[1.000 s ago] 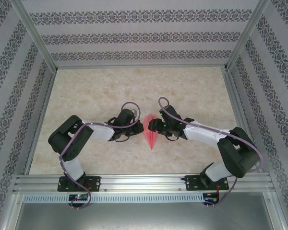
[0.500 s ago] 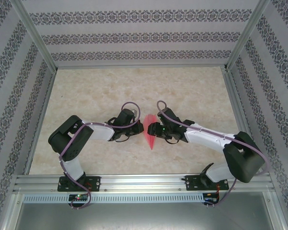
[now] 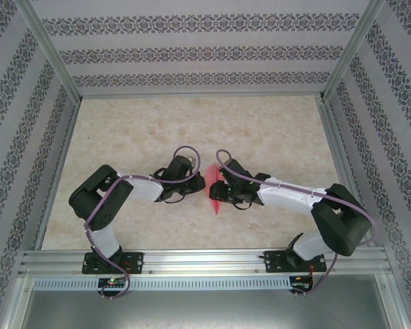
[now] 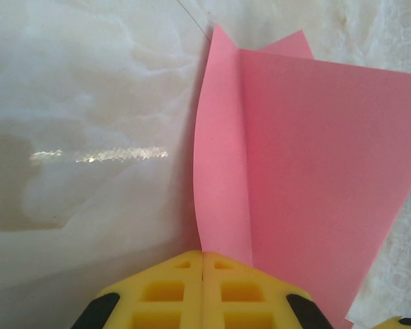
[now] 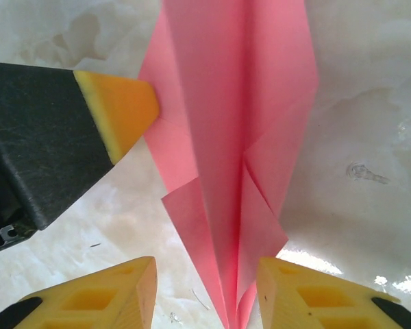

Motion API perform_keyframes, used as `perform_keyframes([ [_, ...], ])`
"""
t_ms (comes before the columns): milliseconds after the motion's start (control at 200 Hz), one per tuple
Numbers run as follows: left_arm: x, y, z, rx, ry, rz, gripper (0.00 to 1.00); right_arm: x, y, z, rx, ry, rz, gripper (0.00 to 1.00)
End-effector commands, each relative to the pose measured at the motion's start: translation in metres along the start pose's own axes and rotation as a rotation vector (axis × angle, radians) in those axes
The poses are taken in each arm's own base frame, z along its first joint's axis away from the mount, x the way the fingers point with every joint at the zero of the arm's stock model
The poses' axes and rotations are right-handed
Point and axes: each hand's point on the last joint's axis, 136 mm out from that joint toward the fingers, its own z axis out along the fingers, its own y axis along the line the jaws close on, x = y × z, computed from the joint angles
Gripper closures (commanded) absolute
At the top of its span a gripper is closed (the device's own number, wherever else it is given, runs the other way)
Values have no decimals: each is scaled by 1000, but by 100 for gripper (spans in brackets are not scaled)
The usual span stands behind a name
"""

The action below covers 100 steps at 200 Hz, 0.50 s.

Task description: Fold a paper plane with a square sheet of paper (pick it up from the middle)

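The paper plane (image 3: 214,204) is a slim pink-red folded dart lying on the marbled table, its tip toward the arms. My left gripper (image 4: 203,255) is shut, yellow fingers (image 4: 171,288) pressed together on the edge of a raised flap of the plane (image 4: 315,171). My right gripper (image 5: 205,295) is open and straddles the plane's centre ridge (image 5: 226,137), one finger on each side near the narrow end. The left gripper's yellow fingertip (image 5: 120,110) touches the plane's left wing in the right wrist view. From above, the left gripper (image 3: 197,185) and right gripper (image 3: 219,192) meet at the plane.
The beige marbled tabletop (image 3: 192,123) stretches away behind the arms, bounded by patterned walls and aluminium frame posts (image 3: 51,51). An aluminium rail (image 3: 205,260) carrying the arm bases runs along the near edge.
The right arm has reached leftward until its gripper sits over the plane, and its jaws have narrowed around it. The left arm and the plane have stayed put.
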Motion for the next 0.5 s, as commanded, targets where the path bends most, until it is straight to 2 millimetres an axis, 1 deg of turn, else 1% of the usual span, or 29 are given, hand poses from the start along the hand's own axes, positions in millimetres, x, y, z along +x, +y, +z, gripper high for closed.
perform_keyframes([
  [0, -11, -8, 0, 37, -26, -5, 100, -8, 10, -3, -3, -32, -9, 57],
  [205, -10, -8, 1, 36, -23, -4, 100, -5, 12, 0, -5, -24, -7, 57],
  [360, -10, -7, 1, 33, -21, -5, 100, -4, 13, -10, -1, -56, -9, 57],
  [495, -10, -7, 1, 32, -22, -5, 100, 1, 7, -12, 19, -57, 2, 57],
])
